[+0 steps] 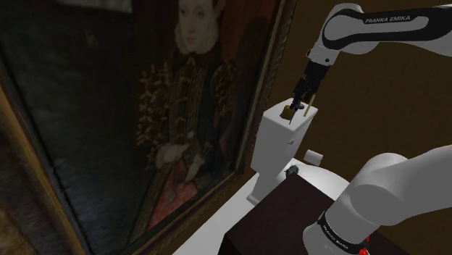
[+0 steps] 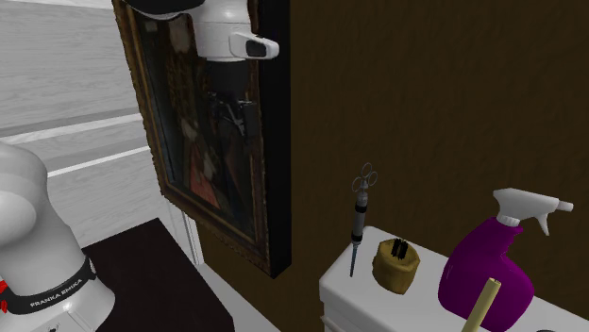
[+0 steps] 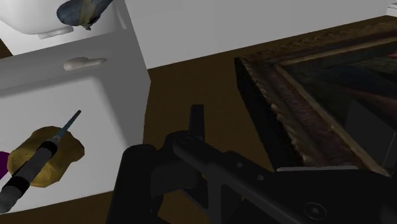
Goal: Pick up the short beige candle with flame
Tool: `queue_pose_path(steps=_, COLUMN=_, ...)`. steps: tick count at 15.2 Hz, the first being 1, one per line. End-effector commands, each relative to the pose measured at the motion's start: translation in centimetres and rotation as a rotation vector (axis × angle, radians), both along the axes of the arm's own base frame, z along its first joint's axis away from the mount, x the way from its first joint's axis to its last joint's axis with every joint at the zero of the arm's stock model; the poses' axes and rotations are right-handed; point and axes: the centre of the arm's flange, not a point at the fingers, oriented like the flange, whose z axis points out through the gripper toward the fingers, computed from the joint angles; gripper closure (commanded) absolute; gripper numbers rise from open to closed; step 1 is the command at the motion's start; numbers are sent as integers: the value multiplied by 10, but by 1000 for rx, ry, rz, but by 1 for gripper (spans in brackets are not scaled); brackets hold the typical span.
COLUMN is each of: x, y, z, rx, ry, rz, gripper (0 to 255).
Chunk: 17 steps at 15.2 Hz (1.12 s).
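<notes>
On white tank (image 2: 351,283) | tan candle (image 2: 396,269) | near purple spray bottle (image 2: 486,278)

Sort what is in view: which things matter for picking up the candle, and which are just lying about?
For the job:
- short tan candle
- black gripper
- white tank the candle stands on

Just lying about:
- purple spray bottle
- grey-and-black tool with ring handles
- yellowish stick
- framed portrait

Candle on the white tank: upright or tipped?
Upright: the candle stands on its base on the white tank, dark wick end pointing up.
</notes>
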Motion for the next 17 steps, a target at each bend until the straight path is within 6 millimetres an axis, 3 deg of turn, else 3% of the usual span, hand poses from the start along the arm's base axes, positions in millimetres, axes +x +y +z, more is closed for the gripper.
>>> queue_pose_path(steps=1, x=7, y=-24, z=-11, rx=-3, ry=-3, rz=7, gripper=0)
queue_pose_path(steps=17, x=70, y=-204, z=-99, rx=-14, ry=-21, rz=60, gripper=0)
